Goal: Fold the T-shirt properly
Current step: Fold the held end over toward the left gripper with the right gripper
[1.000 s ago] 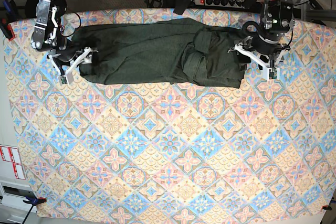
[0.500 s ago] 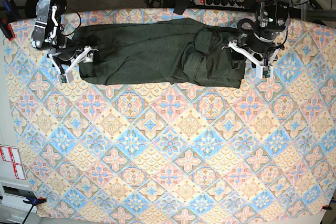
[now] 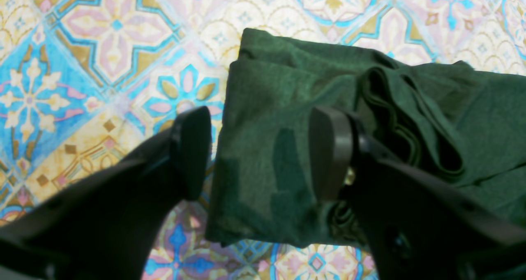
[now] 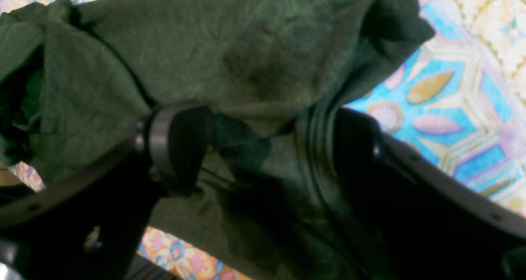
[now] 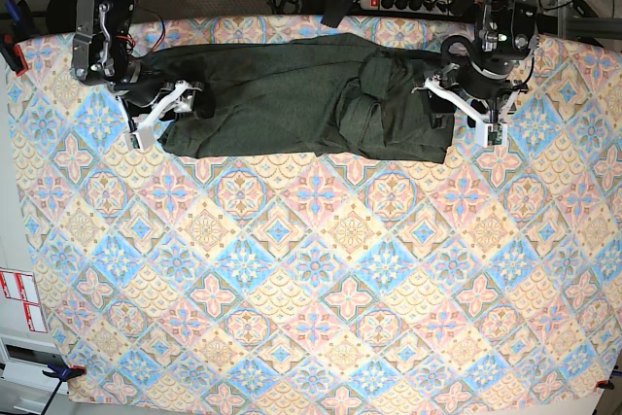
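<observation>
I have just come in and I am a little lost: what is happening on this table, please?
A two-armed robot is folding a dark green T-shirt that lies as a long band on the patterned tablecloth. Each arm is at one end of it. The left gripper and the right gripper both have their fingers spread around the fabric edge, not closed.

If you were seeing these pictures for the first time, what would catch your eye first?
A dark green T-shirt lies as a long band across the far side of a bright patterned cloth, bunched toward the base view's right. An open gripper sits at each end: the left gripper over the bunched end, the right gripper at the other.
</observation>
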